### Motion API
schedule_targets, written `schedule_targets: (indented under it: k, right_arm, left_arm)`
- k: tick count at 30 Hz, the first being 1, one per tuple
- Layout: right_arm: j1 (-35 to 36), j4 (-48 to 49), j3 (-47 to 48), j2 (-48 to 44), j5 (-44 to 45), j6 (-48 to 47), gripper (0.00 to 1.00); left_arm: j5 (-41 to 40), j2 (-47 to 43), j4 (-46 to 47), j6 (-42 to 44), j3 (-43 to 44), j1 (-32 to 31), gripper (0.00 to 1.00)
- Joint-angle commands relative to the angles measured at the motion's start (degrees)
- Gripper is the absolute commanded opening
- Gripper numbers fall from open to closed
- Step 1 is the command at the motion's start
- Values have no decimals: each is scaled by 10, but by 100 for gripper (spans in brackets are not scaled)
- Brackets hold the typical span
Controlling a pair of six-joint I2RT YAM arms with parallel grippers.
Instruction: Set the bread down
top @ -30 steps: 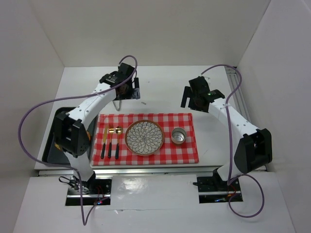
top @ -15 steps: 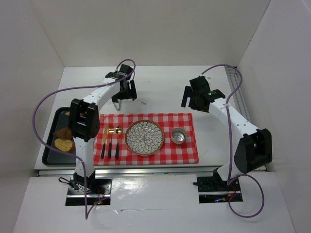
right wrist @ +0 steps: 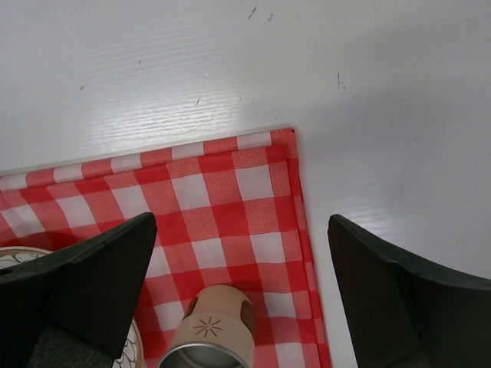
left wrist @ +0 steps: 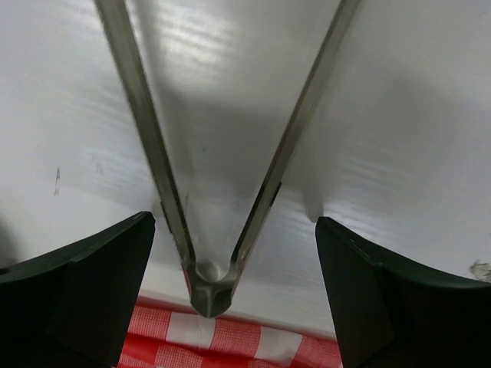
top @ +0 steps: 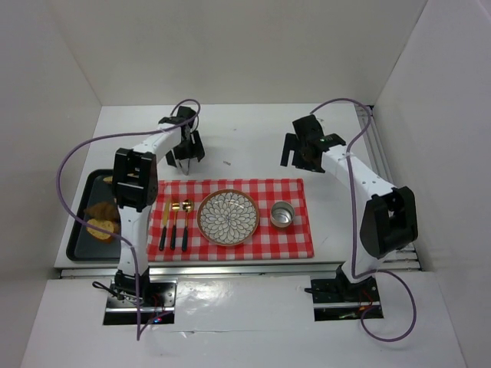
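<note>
From the top view we see the bread (top: 98, 228) lying in the tray (top: 75, 244). It's well apart from the left claw (top: 182, 152), off to its left and back toward the arm bases, next to a darker roll (top: 102, 210). Neither wrist cam catches any of that.

The left wrist cam gives us what the top view barely shows: tongs (left wrist: 149, 146) sitting between the claw's fingers (left wrist: 84, 284). The fingers are spread wide and don't touch the tongs, whose hinge end is right at the cloth (left wrist: 230, 341) edge. We can tell that the tongs rest on the table.

The right claw (right wrist: 242, 222) is spread wide too, with nothing in it, over the cloth's corner. The cup (right wrist: 207, 337) sits between its fingers toward the wrist, with a sliver of plate (right wrist: 19, 254) to one side. The cup's star mark only shows on that cam.
</note>
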Motion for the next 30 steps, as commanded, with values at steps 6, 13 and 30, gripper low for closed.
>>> schedule_targets:
  k: [6,13,30]
  right_arm:
    - [-3,0,45,26,0,-11,100]
    - [-3,-11,67,53,12,-17,100]
    - [-9,-2,47,12,-6,-17,100]
  left_arm:
    - [-3,55,41,-5,80,37,99]
    - [3,145,2,13,207,54,97]
    - [45,-160,2,20,124,61,39]
